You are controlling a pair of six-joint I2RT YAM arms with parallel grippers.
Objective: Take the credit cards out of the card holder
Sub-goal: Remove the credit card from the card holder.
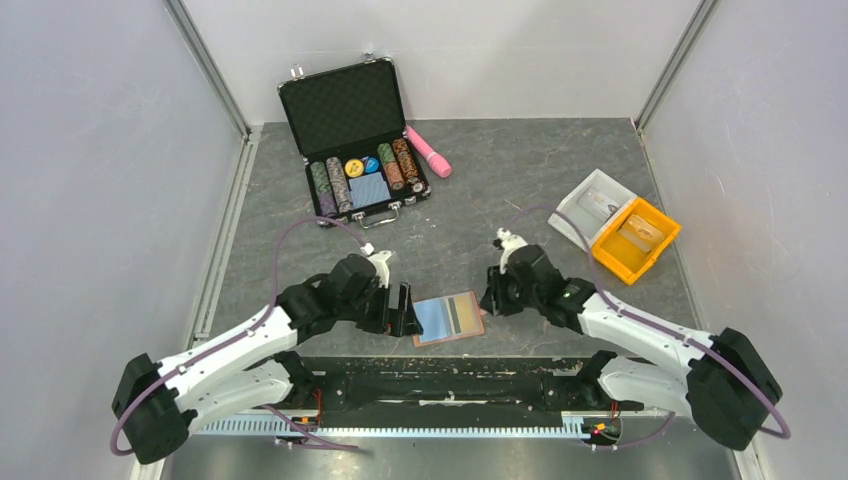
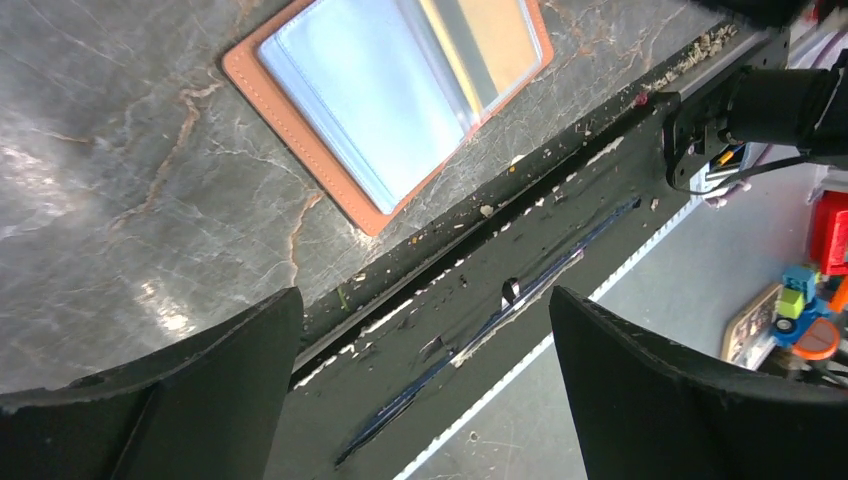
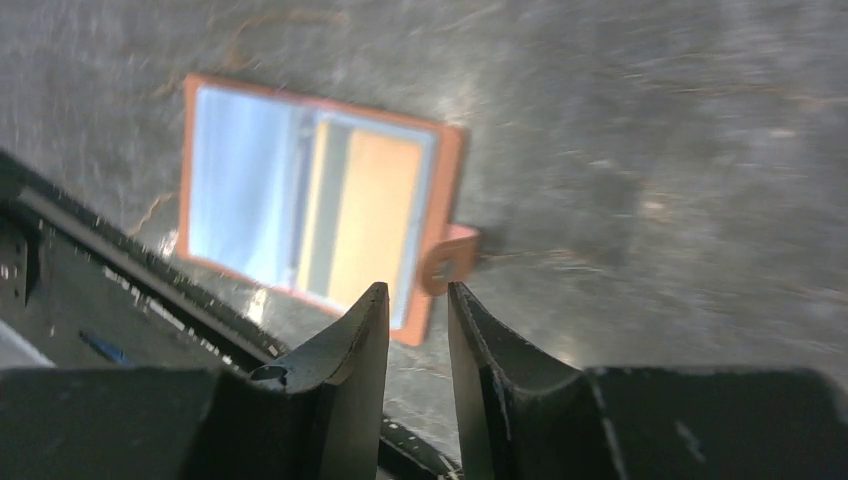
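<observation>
Here the card holder (image 1: 449, 319) lies open on the tabletop (image 1: 520, 180), credit cards (image 3: 375, 215) inside, between left gripper (image 2: 425, 298), spread wide, and right gripper (image 3: 415, 290), barely parted, both empty; chip case (image 1: 355, 135) far behind.

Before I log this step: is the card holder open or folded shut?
Open: the card holder lies spread flat, blue pockets facing up.

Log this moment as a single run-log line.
card holder: lying open on table | credit cards: in holder, none out | left gripper: wide open, empty | right gripper: narrowly open, empty, near closing tab
</observation>
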